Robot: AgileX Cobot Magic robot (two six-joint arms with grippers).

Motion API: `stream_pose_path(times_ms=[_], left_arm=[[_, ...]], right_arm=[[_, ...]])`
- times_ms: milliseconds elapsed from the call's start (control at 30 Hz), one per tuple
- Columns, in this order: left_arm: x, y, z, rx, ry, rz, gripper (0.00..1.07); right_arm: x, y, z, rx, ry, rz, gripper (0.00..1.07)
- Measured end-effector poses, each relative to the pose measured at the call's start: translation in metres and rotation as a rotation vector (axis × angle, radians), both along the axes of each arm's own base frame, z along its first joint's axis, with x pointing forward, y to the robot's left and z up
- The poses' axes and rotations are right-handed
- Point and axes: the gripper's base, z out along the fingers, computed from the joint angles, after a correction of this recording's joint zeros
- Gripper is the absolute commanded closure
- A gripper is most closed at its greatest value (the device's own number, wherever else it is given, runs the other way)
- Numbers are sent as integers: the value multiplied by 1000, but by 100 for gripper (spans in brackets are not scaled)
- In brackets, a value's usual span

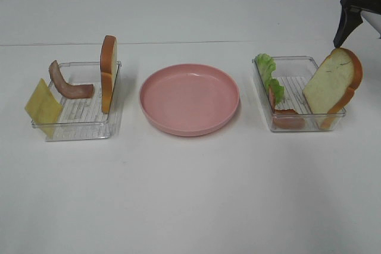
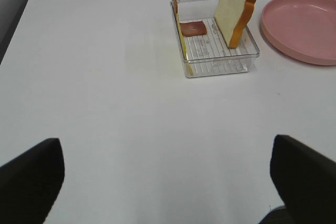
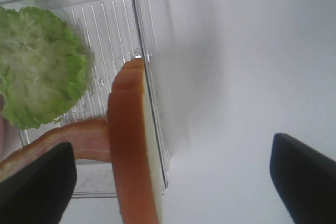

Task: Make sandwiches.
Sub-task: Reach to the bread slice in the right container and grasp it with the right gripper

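Observation:
No stacked sandwiches are in view; the parts lie apart in two clear trays. The left tray (image 1: 77, 126) holds a yellow cheese square (image 1: 43, 107), a bacon strip (image 1: 70, 85) and an upright bread slice (image 1: 108, 72). In the right tray (image 1: 297, 63) are a lettuce leaf (image 1: 269, 74), bacon (image 1: 287, 118) and a leaning bread slice (image 1: 333, 84). Between the trays sits the pink plate (image 1: 189, 99), bare. My right gripper (image 3: 170, 182) hangs open above the right tray's outer edge, beside that bread slice (image 3: 134, 145). My left gripper (image 2: 168, 187) is open over bare table, well short of the left tray (image 2: 220, 61).
The white table (image 1: 190, 194) spreads wide in front of the trays and plate. A seam crosses it behind them. The right arm's dark gripper (image 1: 350, 19) shows at the far right edge of the high view; the left arm is outside that view.

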Motion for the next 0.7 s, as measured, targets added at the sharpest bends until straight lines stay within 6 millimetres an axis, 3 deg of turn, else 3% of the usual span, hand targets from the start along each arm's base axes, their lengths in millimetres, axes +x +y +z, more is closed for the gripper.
stream_pose_path(times_ms=[167,700], left_arm=[[0,0,0,0,0,0,4],[0,0,0,0,0,0,4]], right_arm=[[4,3,-16,45,33,-4,11],[2,11,-37,137,86,-5,11]])
